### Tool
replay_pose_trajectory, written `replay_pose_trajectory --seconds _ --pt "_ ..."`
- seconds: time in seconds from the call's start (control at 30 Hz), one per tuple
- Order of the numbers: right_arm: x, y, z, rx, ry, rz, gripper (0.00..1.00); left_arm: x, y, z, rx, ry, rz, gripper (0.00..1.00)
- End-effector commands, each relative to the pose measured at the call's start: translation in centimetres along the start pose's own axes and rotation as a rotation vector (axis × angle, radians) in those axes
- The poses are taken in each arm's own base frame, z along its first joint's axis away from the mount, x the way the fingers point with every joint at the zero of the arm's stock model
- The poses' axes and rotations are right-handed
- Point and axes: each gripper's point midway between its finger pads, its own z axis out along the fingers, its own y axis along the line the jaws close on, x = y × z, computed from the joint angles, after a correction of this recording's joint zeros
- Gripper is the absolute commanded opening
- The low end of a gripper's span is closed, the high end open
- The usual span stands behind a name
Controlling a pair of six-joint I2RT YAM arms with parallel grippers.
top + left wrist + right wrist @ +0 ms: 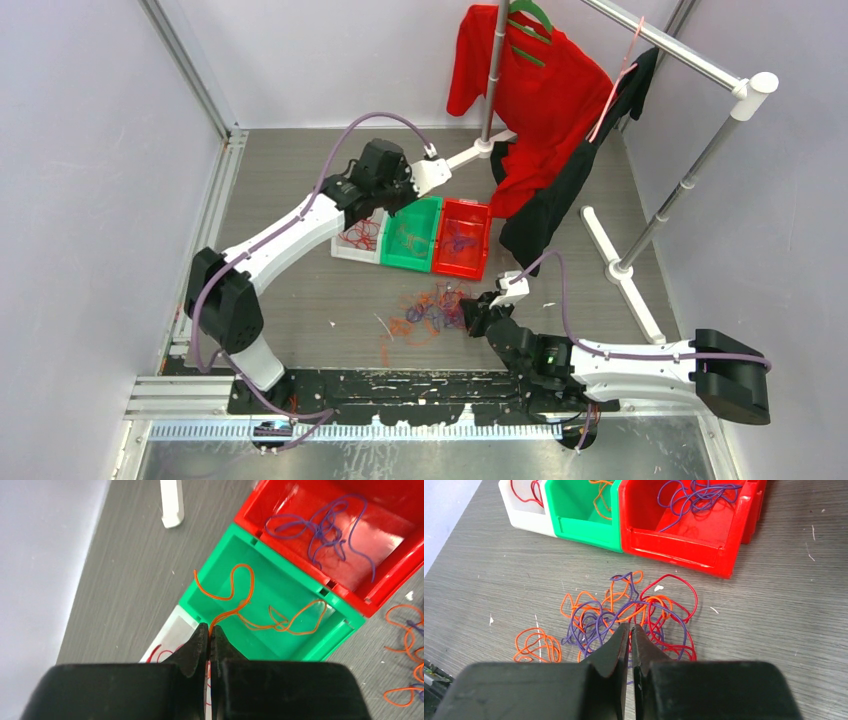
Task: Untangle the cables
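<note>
Many light, limp cables (624, 612), best pinched at a free outer loop; left gripper (209, 629) nips an orange strand (251, 585), right gripper (630, 626) has its jaws nearly together.

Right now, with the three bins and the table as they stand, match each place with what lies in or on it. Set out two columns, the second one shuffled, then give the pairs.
Places
1. white bin
2. green bin
3. red bin
4. table in front of the bins

Contents
A. purple cables
B. mixed tangle
C. red cables
D. orange cables

Pairs: 1-C, 2-D, 3-A, 4-B
</note>
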Motion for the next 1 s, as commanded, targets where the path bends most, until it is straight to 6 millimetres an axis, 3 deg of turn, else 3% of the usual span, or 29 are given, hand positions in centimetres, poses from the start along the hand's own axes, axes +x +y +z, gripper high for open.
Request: replay_pose_trajectory --seconds 0.0,0.37,0.67,0.83,0.97 --pt "-1.3 0.6 0.1 0.006 -0.043 0.061 0.11 1.3 0.0 0.5 -0.01 0.056 0.036 0.0" --pt "-1.4 0.7 0.3 0.021 -0.043 0.059 0.11 3.1 -3.7 4.8 0.173 0.181 -0.135 0.0" --pt "-1.9 0.4 -0.1 0.029 -0.051 0.063 0.11 5.6 -2.5 6.6 0.057 0.247 -0.125 0.0" --pt "-2.2 0.4 -0.1 0.029 -0.059 0.06 0.11 5.8 -3.4 5.8 0.122 0.279 -0.129 0.3" --pt "-2.2 0.5 -0.1 0.027 -0.057 0.058 0.11 3.2 -3.6 3.3 0.219 0.22 -0.175 0.7"
